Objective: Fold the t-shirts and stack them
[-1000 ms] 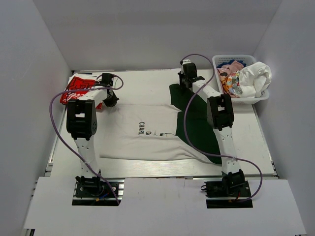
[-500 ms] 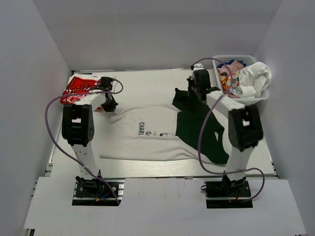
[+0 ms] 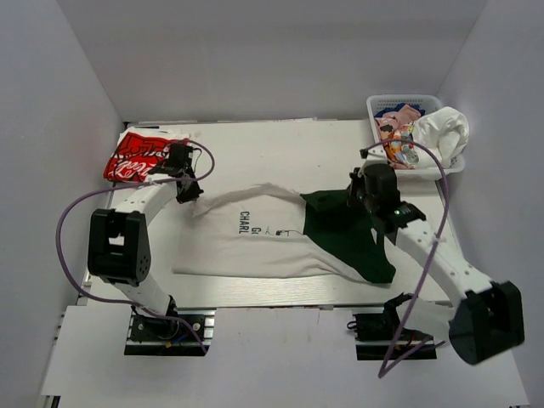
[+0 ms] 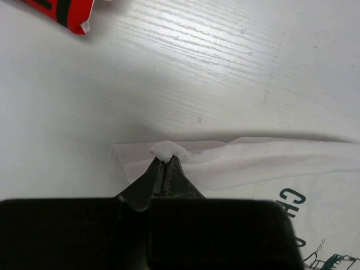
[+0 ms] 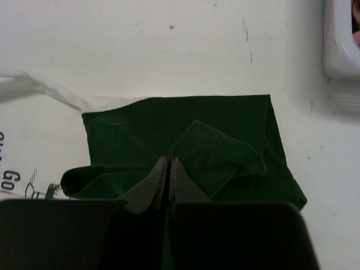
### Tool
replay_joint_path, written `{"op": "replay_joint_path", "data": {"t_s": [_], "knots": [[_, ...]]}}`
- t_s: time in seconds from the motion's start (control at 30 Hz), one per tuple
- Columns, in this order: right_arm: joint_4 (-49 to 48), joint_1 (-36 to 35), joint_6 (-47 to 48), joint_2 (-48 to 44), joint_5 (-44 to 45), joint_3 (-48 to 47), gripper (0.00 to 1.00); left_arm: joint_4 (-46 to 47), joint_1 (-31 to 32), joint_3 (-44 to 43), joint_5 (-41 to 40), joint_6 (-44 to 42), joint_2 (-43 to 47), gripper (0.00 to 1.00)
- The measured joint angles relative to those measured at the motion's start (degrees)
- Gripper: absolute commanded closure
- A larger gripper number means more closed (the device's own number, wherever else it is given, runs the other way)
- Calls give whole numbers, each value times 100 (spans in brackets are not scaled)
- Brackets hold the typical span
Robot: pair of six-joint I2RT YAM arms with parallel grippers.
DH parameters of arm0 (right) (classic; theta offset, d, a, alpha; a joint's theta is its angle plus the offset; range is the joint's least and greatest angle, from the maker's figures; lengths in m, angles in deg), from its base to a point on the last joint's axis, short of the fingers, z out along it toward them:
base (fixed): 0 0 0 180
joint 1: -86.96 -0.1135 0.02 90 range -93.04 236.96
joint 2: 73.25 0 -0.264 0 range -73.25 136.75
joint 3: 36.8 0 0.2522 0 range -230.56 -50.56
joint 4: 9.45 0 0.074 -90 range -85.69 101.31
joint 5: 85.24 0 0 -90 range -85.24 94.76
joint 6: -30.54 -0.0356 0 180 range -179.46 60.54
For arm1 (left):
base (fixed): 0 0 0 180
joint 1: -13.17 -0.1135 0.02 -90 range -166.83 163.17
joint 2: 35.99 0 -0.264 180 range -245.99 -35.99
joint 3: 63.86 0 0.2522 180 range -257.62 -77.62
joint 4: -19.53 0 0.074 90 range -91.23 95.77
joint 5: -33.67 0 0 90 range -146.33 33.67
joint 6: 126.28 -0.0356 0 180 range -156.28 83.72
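**Holds**
- Left end effector [image 4: 165, 163]: fingers pinched shut on a small tuft of the white-and-green tee [image 3: 255, 242], at its far left corner.
- The rest of that tee spreads to the right of the tips and back toward the bases. It lies on the desk [image 3: 255, 140] with the text up.
- The red tee [image 3: 134, 157] lies to the left of the left end effector and a little farther out, apart from it.
- Right end effector [image 5: 169, 164]: clamped tight on a raised fold of the same tee's green part [image 3: 344, 242].
- Green cloth sits under and around the tips, bunched there, and trails toward the bases.
- The green part's left side meets the white part; I cannot tell which, if either, is on top.
- The basket [image 3: 380, 104], heaped with more cloth, is beyond the right end effector and to its right.

**Handling (judgement)**
- Both tees look light and limp, with no stiffness, so they will sag between holds, drag on the desk and wrinkle.
- A single-point pinch only pulls up a ridge.
- Better to take hem or shoulder corners, two at once, so an edge travels straight.
- A thin pinch may catch two layers.

**Change over the last second**
- The right end effector was at the green part's far edge and has come back toward the bases, carrying that edge over. That part now reads shorter and doubled.
- The right elbow has swung out to the right.
- The white part's far edge lay flat then. It now stands in a ridge running from the left end effector toward the right one.
- The left end effector has barely shifted.
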Motion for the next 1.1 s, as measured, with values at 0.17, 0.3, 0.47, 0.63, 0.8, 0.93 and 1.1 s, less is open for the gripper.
{"op": "replay_joint_path", "data": {"t_s": [0.17,0.3,0.47,0.63,0.8,0.93,1.1], "knots": [[732,-133,-203,-955,188,358,100,271,13,46,37,-553,339,100],[1167,-177,-262,-1274,323,492,100,433,13,-210,24,-973,328,100],[1561,-197,-280,-1370,350,494,100,643,26,-332,-164,-1276,334,100],[2017,-221,-356,-1508,365,494,100,774,26,529,-243,-1187,625,100],[2371,-236,-590,-1788,219,649,100,713,33,1436,-396,-817,1062,100],[2481,-299,-951,-2026,-103,1156,89,699,35,1676,-485,-494,1191,72],[2839,-461,-1320,-1941,-745,1480,10,256,33,1609,-894,201,999,36]]}}
